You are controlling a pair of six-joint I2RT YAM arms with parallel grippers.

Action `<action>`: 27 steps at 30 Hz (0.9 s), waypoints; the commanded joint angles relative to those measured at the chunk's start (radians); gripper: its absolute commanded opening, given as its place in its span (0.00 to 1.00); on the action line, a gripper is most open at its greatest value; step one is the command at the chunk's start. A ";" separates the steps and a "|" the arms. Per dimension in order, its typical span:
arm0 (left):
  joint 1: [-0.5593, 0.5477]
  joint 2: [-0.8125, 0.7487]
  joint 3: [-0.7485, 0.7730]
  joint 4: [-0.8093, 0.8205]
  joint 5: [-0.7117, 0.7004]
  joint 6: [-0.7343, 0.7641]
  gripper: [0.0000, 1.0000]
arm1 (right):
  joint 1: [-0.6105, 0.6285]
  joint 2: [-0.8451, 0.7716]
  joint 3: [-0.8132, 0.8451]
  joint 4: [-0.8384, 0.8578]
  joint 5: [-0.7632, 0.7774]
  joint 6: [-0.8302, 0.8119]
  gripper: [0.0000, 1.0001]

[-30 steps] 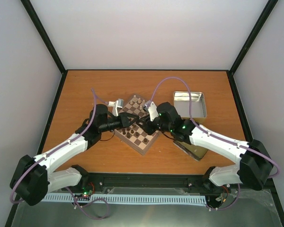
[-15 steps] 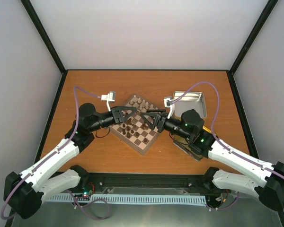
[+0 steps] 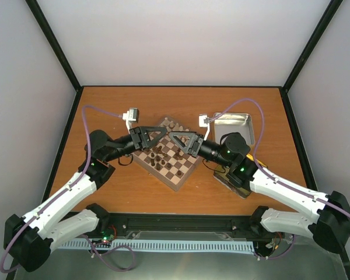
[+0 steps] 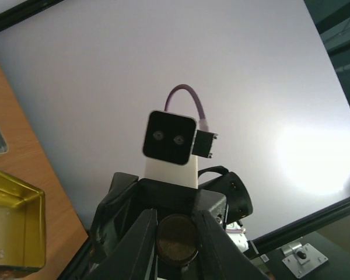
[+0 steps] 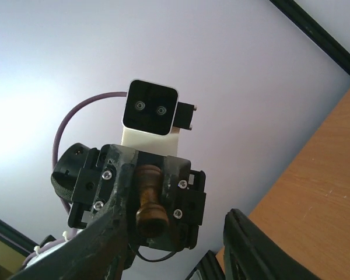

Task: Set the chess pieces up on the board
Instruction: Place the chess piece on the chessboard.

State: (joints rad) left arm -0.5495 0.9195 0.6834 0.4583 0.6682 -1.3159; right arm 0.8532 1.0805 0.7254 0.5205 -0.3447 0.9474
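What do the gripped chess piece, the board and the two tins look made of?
Chess piece: seemingly turned wood, dark glossy varnish. Board: wood-look checks, brown rim. Silver tin: thin metal, reflective. Gold tin: likely lacquered metal, shiny.

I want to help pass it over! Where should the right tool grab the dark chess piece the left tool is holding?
Probably its rounded head end. The left tool pinches the dark chess piece by its base, so the head pokes out free. The open right tool should come straight from opposite.
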 commanded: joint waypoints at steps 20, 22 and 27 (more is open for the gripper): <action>0.006 0.032 0.025 0.066 -0.025 0.027 0.10 | 0.003 0.047 0.119 -0.007 -0.069 -0.017 0.13; 0.006 0.032 0.023 0.051 -0.038 0.040 0.14 | 0.003 0.037 0.129 -0.046 -0.055 -0.038 0.09; 0.006 0.003 0.025 -0.119 -0.134 0.168 0.53 | 0.001 0.002 0.164 -0.258 0.030 -0.120 0.07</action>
State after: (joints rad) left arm -0.5495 0.9394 0.6800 0.5072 0.6235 -1.2827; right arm 0.8505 1.1244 0.8291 0.4259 -0.3603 0.9146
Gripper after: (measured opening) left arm 0.369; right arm 0.124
